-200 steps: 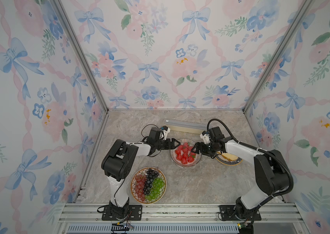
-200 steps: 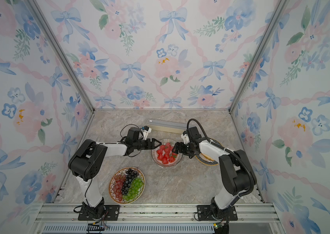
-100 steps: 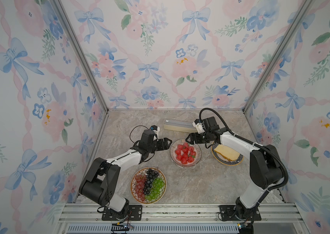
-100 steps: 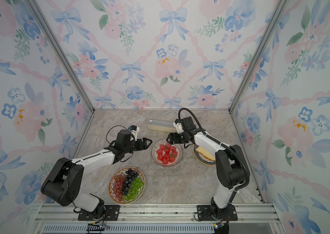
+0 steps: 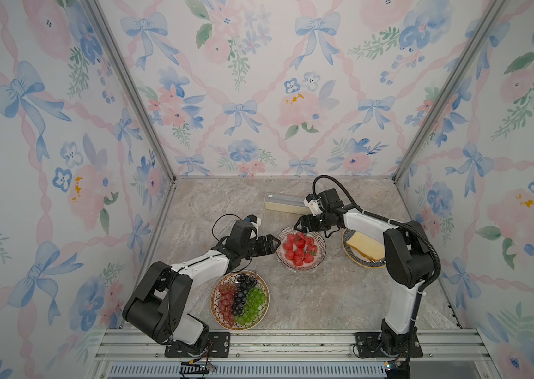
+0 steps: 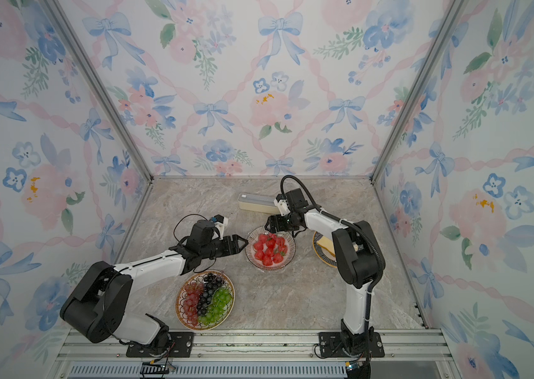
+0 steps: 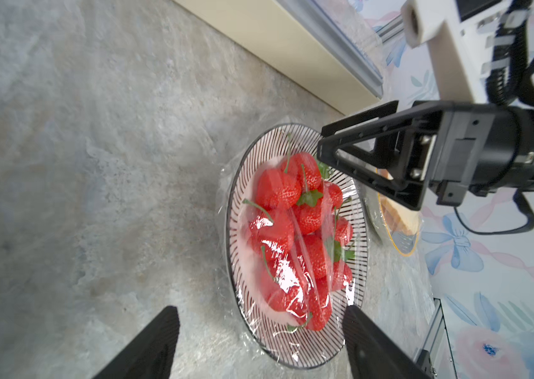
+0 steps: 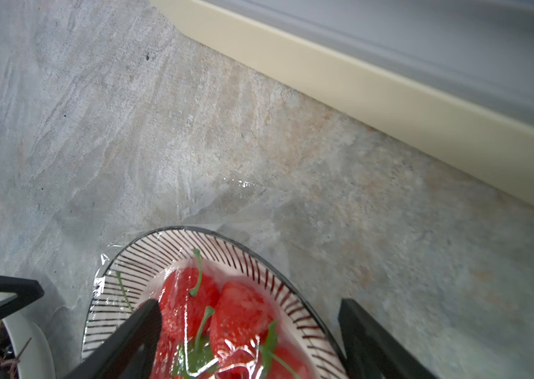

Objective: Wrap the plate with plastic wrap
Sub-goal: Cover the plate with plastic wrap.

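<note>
The plate (image 5: 321,254) (image 6: 291,254) has a black-striped rim and holds strawberries in the middle of the table. The plastic wrap (image 7: 292,262) lies glossy and crinkled over the fruit and rim, and its edges spread onto the table (image 8: 242,183). Its long cream box (image 5: 287,202) (image 6: 257,201) lies behind the plate. My left gripper (image 5: 275,245) (image 7: 259,311) is open at the plate's left rim and holds nothing. My right gripper (image 5: 297,226) (image 8: 248,303) is open over the plate's back rim, also with nothing in it.
A plate of grapes (image 5: 213,300) sits at the front, close under the left arm. A blue-rimmed plate (image 5: 357,261) with a slice of bread is right of the strawberry plate, partly behind the right arm. Flowered walls close in three sides.
Both grippers have drawn off the plate's sides. The right one moved to the back rim. The left arm's elbow swung out toward the front left.
</note>
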Robot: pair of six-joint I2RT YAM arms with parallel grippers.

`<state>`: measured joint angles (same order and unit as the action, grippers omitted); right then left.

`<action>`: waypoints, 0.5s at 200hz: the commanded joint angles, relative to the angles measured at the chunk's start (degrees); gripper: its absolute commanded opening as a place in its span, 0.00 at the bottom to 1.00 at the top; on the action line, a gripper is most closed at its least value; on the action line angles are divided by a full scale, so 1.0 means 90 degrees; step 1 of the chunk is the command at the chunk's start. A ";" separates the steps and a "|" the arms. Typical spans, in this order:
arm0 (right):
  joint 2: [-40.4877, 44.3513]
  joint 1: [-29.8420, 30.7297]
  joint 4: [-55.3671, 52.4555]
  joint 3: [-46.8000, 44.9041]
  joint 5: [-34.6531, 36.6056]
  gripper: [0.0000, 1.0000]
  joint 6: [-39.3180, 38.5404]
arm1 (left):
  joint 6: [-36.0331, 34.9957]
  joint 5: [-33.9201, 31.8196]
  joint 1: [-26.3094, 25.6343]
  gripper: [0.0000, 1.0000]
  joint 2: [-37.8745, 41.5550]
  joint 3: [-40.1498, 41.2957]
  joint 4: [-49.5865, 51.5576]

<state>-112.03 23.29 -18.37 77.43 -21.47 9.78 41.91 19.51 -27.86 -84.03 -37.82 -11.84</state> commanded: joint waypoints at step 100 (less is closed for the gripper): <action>0.0587 -0.0120 0.0354 -0.1263 -0.0539 0.86 0.0788 | 0.0431 0.0167 -0.0553 0.82 -0.0487 -0.0072 0.0084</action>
<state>-109.71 22.44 -16.97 69.43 -22.76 12.01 44.51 21.02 -32.01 -86.85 -37.30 -11.64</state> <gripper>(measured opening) 0.860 0.814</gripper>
